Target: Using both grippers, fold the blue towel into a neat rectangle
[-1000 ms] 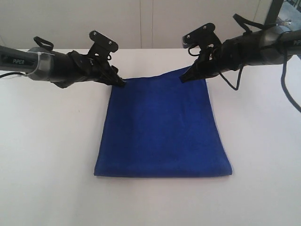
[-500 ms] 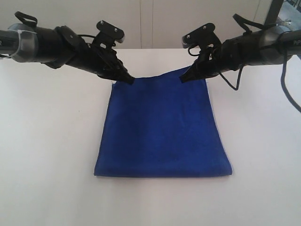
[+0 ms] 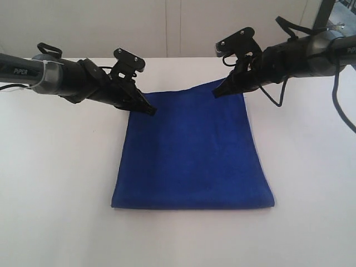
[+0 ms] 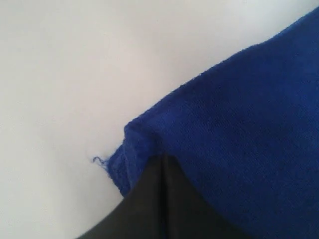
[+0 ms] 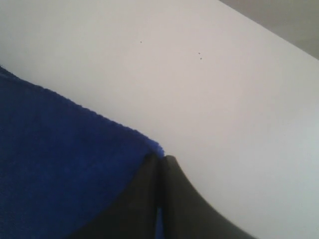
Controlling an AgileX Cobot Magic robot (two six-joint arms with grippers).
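1. The deep royal-blue soft microfibre towel (image 4: 239,129) runs past the left wrist view's edge; the black narrow-fingered left claw (image 4: 162,164) covers part of its corner.
2. The black right claw (image 5: 160,162) is blurred and cropped.

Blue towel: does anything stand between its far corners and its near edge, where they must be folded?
Nothing visible does. The royal-blue cloth towel is bare, its near part on the white table; left gripper and right gripper hold up its far corners.

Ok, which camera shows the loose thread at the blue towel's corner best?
The left wrist view: the loose thread curls off the blue towel beside the left pincer. The exterior view is too coarse to show it; the right wrist view shows another corner, no thread.
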